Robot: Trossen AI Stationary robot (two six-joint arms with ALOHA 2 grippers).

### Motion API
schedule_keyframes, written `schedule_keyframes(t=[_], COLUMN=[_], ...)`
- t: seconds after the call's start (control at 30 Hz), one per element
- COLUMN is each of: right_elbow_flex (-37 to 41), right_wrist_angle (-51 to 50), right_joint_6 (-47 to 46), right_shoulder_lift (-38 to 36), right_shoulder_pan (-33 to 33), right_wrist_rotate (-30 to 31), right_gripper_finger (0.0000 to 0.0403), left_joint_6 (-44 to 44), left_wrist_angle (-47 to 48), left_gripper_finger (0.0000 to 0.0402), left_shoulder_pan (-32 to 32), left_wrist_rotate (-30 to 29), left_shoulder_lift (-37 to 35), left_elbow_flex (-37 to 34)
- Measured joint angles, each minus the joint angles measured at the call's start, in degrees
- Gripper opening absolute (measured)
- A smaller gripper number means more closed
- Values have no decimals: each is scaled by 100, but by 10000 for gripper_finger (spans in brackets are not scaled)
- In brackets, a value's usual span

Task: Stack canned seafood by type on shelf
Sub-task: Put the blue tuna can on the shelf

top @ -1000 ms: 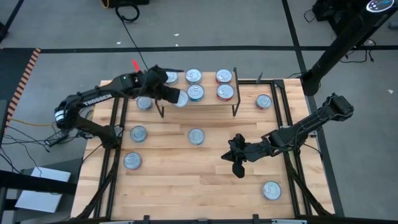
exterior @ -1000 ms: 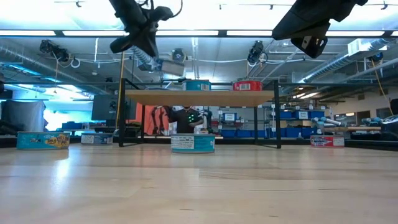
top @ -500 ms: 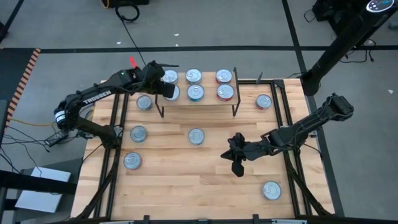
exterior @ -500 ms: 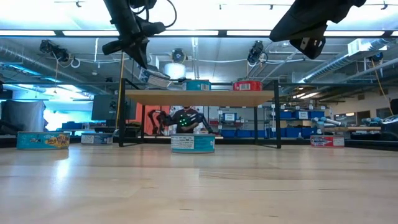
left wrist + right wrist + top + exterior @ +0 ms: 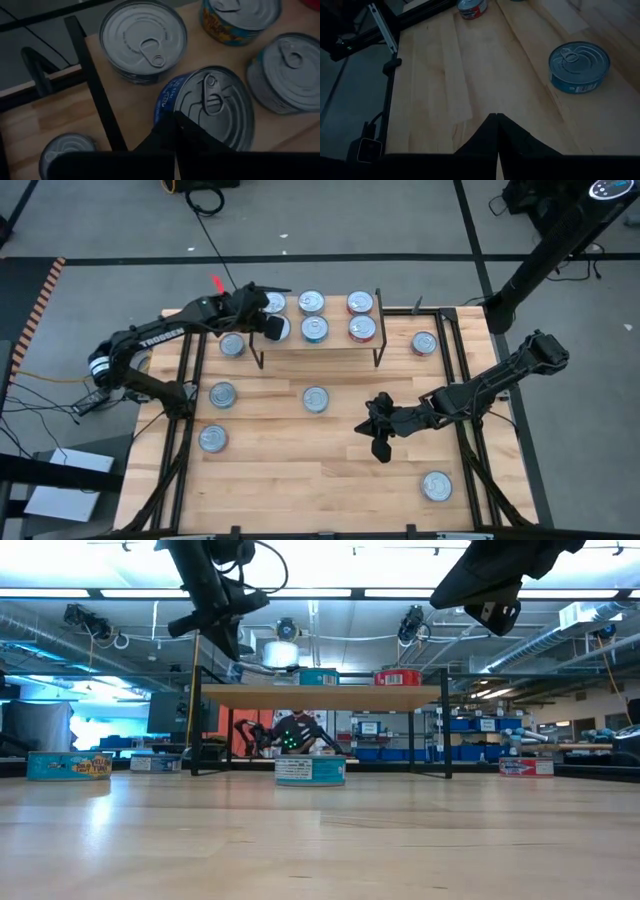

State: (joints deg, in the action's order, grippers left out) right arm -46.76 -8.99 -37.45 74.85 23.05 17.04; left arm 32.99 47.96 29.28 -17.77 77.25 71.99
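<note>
**Left pincer shut on a blue tin at the shelf's left end**

The left gripper [image 5: 262, 323] hangs over the left end of the shelf [image 5: 340, 340], its two fingers closed on the rim of a tin. In the left wrist view the closed tips grip the near rim of a blue-labelled tin [image 5: 210, 107], which is held tilted, not yet flat on the light board. With fingers shut rather than straddling the can, this looks like setting it down, just before release, not a pick.

Just beyond the tips stands another tin [image 5: 143, 40] at the board's corner, and off to the side of the blue one are a teal-sided can [image 5: 287, 72] and one with an orange-and-blue label [image 5: 240, 17] (labels grouped, so far, roughly by colour). From above, the shelf carries a double row, with red tins [image 5: 361, 315] at the end farthest from this pincer.

The right gripper [image 5: 378, 436] waits over the open table, well away from the shelf, fingers closed and empty. A blue tin [image 5: 579, 65] lies ahead of it and loose cans [image 5: 222, 394] sit on the table below the left arm, so much sorting seems left.
</note>
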Motion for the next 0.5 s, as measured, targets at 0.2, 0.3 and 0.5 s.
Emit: schedule_keyframes(t=[0.2, 0.3, 0.5], right_elbow_flex=[0, 0, 0], right_wrist_angle=[20, 39, 38], right_joint_6=[-4, -13, -211], right_shoulder_lift=[0, 0, 0], right_shoulder_pan=[0, 0, 0], right_wrist_rotate=[0, 0, 143], right_gripper_finger=[13, 15, 13], left_joint_6=[-143, -177, -343], left_wrist_angle=[-67, -35, -33], left_gripper_finger=[9, 17, 32], left_shoulder_pan=[0, 0, 0], left_wrist_rotate=[-79, -86, -210], left_shoulder_lift=[1, 1, 1], left_elbow_flex=[-3, -3, -3])
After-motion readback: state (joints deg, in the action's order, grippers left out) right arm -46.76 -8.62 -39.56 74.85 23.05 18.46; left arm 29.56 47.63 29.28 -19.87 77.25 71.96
